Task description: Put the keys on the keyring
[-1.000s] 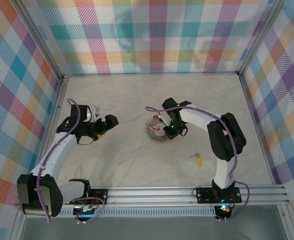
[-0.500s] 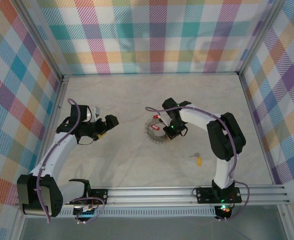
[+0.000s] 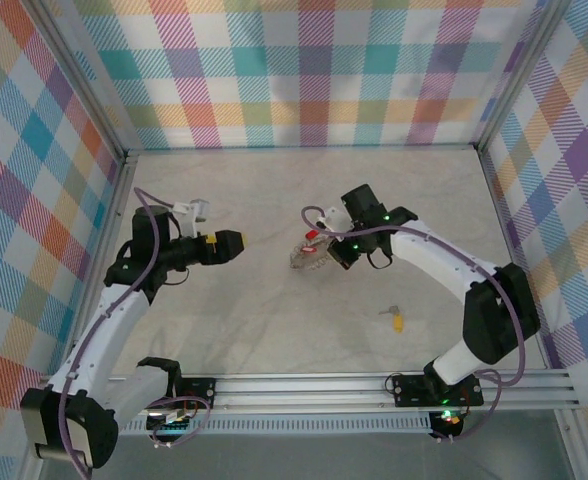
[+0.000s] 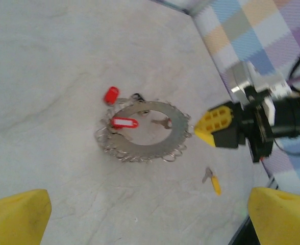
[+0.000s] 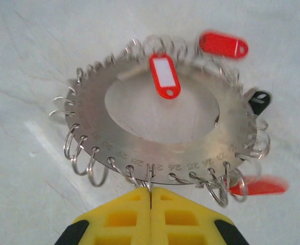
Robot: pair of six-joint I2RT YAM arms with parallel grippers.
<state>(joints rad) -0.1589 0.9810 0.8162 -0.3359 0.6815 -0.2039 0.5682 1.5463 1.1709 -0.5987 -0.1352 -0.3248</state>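
Right claw (image 5: 150, 191): clenched; yellow pads (image 5: 122, 217) pressed together at the near rim of the keyring (image 5: 89, 115); one small wire loop runs into the seam between them; grasping the keyring by that edge.
Left claw (image 3: 232, 243): released, jaws spread wide; hangs above the tabletop (image 3: 224, 320), well apart from the keyring and pointing toward it.
Loose key (image 3: 395, 319): silver, with a yellow tag; flat on the tabletop, nearer the arm bases than the keyring; apart from both claws.
Keyring: flat silver disc with a wide hole; numbers stamped along its edge; wire loops fringe the rim; mid-tabletop, between the two claws.
Tags on keyring: red tag with white label (image 5: 165, 76) lies across the hole; second red tag (image 5: 223, 45) beyond the far rim; dark tag (image 5: 259, 99) at the right side; third red tag (image 5: 257, 186) blurred, by the near rim.
Walls (image 3: 314, 70): bright checked cloth at the far side and both flanks.
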